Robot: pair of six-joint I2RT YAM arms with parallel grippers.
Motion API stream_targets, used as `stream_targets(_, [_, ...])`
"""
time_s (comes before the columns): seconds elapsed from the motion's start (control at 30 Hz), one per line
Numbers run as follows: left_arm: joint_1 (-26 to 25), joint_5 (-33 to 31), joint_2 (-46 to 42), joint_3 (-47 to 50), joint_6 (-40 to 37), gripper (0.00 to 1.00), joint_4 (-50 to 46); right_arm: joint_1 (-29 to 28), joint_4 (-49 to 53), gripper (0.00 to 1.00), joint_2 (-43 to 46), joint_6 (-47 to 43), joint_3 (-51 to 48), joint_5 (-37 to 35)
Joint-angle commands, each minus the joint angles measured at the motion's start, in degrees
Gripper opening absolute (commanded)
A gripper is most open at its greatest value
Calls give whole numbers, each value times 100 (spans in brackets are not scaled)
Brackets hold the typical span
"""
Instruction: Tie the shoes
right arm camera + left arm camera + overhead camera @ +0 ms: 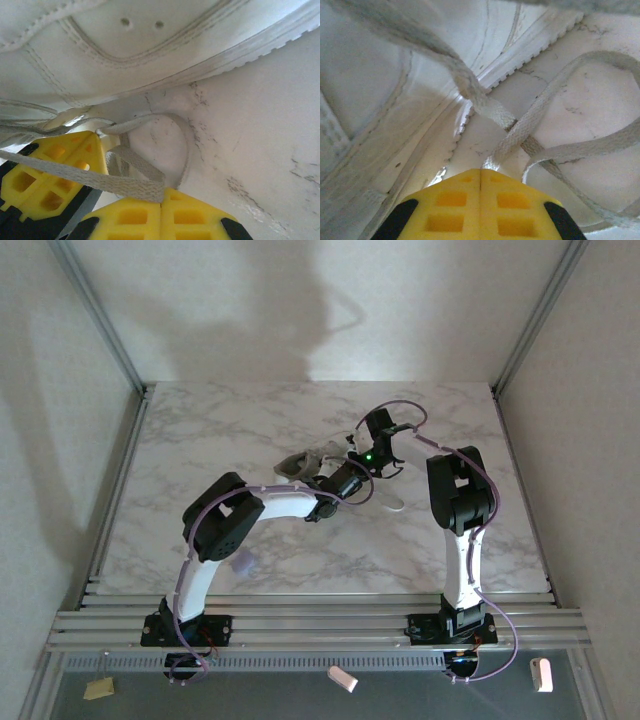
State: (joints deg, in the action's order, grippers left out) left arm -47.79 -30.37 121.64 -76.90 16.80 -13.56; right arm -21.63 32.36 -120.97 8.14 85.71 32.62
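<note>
Reading this as early in the tie: no knot or bow visible anywhere. The sneaker (308,460) sits on the table (200,450), slightly toward 12 o'clock of centre, with both arms converging on its 3 o'clock side.

Fingers:
- Right gripper (162,196) is clenched. The flat lace (75,172) comes in from 9 o'clock and ends in the seam between the pads, so I read it as pinched.
- Left gripper (480,174) is pressed together too. A strand drops from 1 o'clock to its tip; can't tell if it's caught or just passing.

Progress, my judgement: the lace is slack and partly lifted off the table. Crossing, knotting, forming loops and cinching are all left.

View differences:
- Top view gives the layout and a pale lace loop at 5 o'clock of the sneaker, but the strands are too thin to trace there.
- Left wrist view shows slack strands overlapping at 3 o'clock, beside the toothed sole edge. It's a loose overlap, nothing tightened.
- Right wrist view shows the left gripper's yellow fingers at 8 o'clock with the lace draped across them, just beside the right gripper's tip.
</note>
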Motion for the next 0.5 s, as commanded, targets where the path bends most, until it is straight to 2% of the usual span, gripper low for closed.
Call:
stream_targets(0.0, [-51,-33,-388,202,192,0,-316,25,13,0,136,-41,-83,-97])
stream_targets(0.23, [-119,1132,-2176,1214,728,0,392,14,-150,0,392,54,-316,-295])
stream_targets(0.4, [-112,1589,-3113,1930,1084,0,713,-101,-212,0,636,72,-581,-488])
stream_targets(0.47, [-98,1614,-3371,2147,1212,0,743,-185,-241,6,834,65,-718,-628])
